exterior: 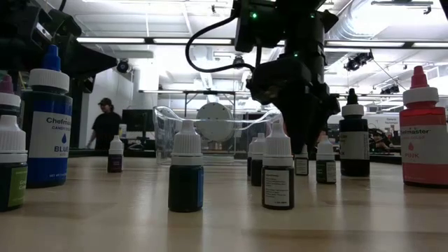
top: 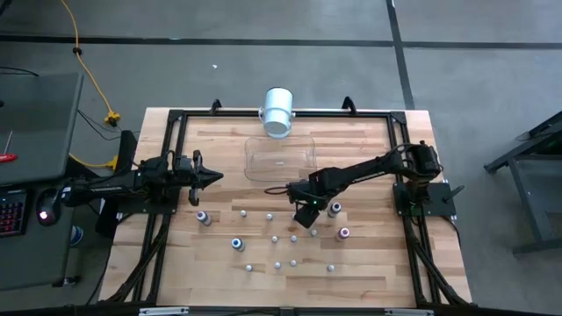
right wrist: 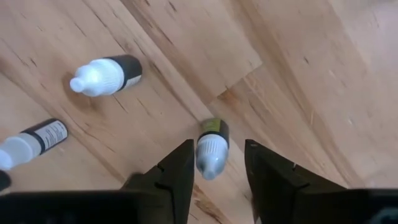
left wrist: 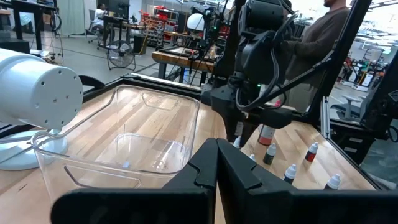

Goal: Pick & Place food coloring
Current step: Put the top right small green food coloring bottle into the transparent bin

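Note:
Several small food coloring bottles stand upright on their bases across the wooden table (top: 263,281), among them one with a dark body and white cap (exterior: 185,168), a bigger blue one (exterior: 47,126) and a pink one (exterior: 422,133). My right gripper (top: 306,217) points down over the middle of the group. It is open, with one whitish-capped bottle (right wrist: 211,152) between its fingers (right wrist: 177,174) and a gap showing on either side. Two more small bottles (right wrist: 107,74) stand nearby. My left gripper (left wrist: 216,146) is shut and waits above the table's left part (top: 211,175).
A clear plastic tub (top: 281,158) sits at the table's far middle, just beyond my right gripper. A big white cylinder (top: 277,112) stands at the far edge behind it. A black frame (top: 176,123) borders the table. People (exterior: 105,126) are in the room beyond.

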